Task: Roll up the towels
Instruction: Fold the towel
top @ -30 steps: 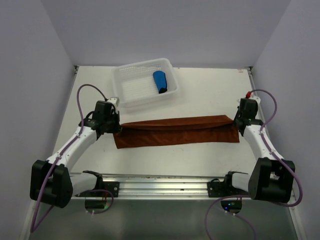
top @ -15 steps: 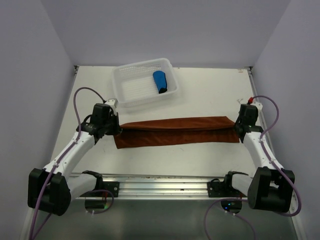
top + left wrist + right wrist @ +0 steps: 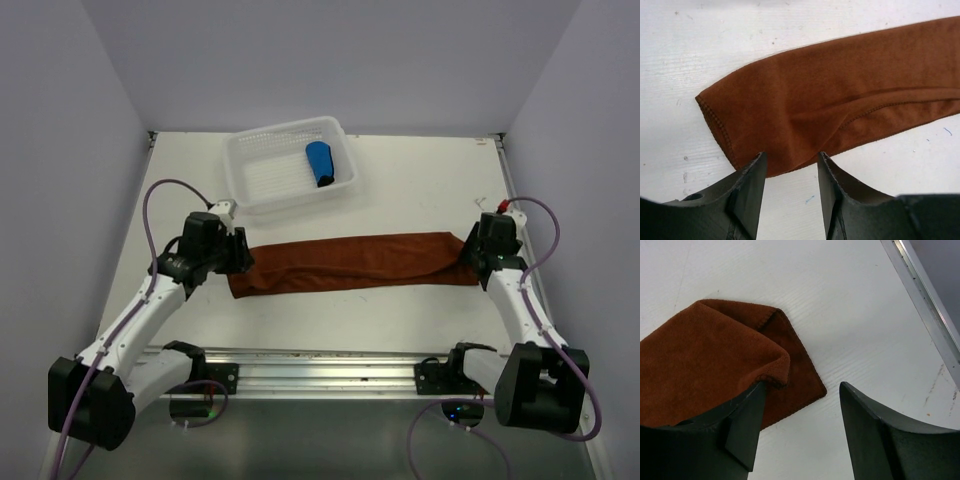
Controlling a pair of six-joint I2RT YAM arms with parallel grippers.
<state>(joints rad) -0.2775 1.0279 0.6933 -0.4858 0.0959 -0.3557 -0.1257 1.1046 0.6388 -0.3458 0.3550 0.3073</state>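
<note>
The rust-brown towel lies folded in a long strip across the middle of the table. Its left end shows just beyond my left gripper, which is open with bare table between its fingers. The towel's right end is folded over, its corner curling up. My right gripper is open beside that corner, its left finger touching the fold and nothing held. The blue towel lies rolled up inside the white basket.
The white mesh basket stands at the back of the table, left of centre. A metal rail runs along the near edge between the arm bases. The table's right edge strip is close to the right gripper.
Both grippers have opened and let go of the towel's ends. The raised upper layer has dropped onto the lower one, and the strip now lies mostly flat. Both arms have drawn slightly nearer.
</note>
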